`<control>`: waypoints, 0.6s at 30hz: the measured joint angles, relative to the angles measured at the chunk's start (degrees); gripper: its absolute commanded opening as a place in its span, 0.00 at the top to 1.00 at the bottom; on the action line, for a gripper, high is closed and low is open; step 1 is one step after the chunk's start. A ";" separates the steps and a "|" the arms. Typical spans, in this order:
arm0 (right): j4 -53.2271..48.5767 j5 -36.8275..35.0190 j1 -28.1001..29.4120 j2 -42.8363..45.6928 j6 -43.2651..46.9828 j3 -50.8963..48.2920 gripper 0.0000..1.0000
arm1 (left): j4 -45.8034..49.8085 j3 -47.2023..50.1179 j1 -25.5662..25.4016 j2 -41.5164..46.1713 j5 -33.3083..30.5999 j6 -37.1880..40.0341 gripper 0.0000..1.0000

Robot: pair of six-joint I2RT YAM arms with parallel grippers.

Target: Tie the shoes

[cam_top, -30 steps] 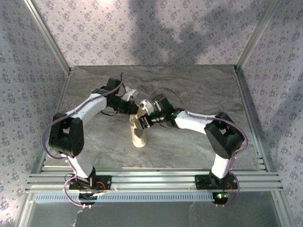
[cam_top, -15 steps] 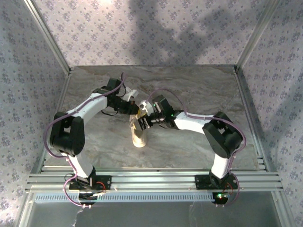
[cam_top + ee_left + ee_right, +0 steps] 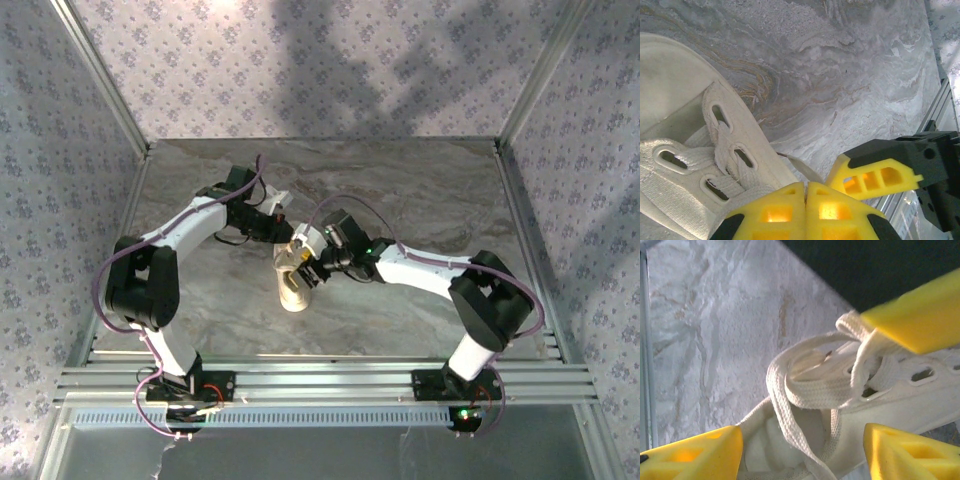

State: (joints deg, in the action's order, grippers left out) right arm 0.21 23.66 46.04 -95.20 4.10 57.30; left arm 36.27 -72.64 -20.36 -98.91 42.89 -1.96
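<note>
- Your left gripper (image 3: 805, 189) has its yellow fingers pressed together. A flat white lace (image 3: 860, 347) rises from the eyelets to their tips, where it looks pinched.
- Your right gripper (image 3: 802, 440) holds its fingers wide apart and is clamped on nothing. In the right wrist view one finger sits at 7 o'clock and the other at 5 o'clock.
- The shoe (image 3: 687, 165) is right against your left gripper in the left wrist view, at 9 o'clock of the closed fingers. The eyelet row and crossed lacing lie just beside the tips, and the rounded toe lies further out towards 10 o'clock.
- In that same view one yellow finger of the right gripper sits just beside the left pair, at 2 o'clock.
- In the right wrist view the shoe's open collar lies between the two spread fingers, with a loose loop of lace draped across it. The eyelet side runs off towards 3 o'clock, below the left gripper's finger at 1 o'clock.
- From above, the two grippers meet tip to tip over the far end of the shoe. The cream body stretches from them towards 6 o'clock, its rounded end nearest the arm bases.
- The shoe rests on the grey marbled surface (image 3: 420, 180), a little left of its middle.
</note>
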 measured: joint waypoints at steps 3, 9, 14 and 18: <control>-2.19 -0.63 0.44 -1.95 1.57 1.55 0.49 | 0.22 -0.31 0.00 0.00 -0.02 0.15 0.96; -3.52 -3.23 1.03 -3.08 3.80 2.54 0.94 | 0.87 -1.53 0.11 -0.04 -0.02 0.74 0.97; -5.25 -5.29 2.32 -1.42 4.22 2.64 0.95 | 1.18 -1.86 0.11 -0.04 -0.04 1.05 0.97; -7.37 -5.46 2.95 -0.55 4.57 4.55 0.95 | 1.25 -1.90 0.11 -0.04 -0.11 1.07 0.98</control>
State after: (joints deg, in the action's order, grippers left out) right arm -7.16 18.20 48.99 -95.74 8.67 61.84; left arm 37.52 -74.54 -20.25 -98.96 42.78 -0.89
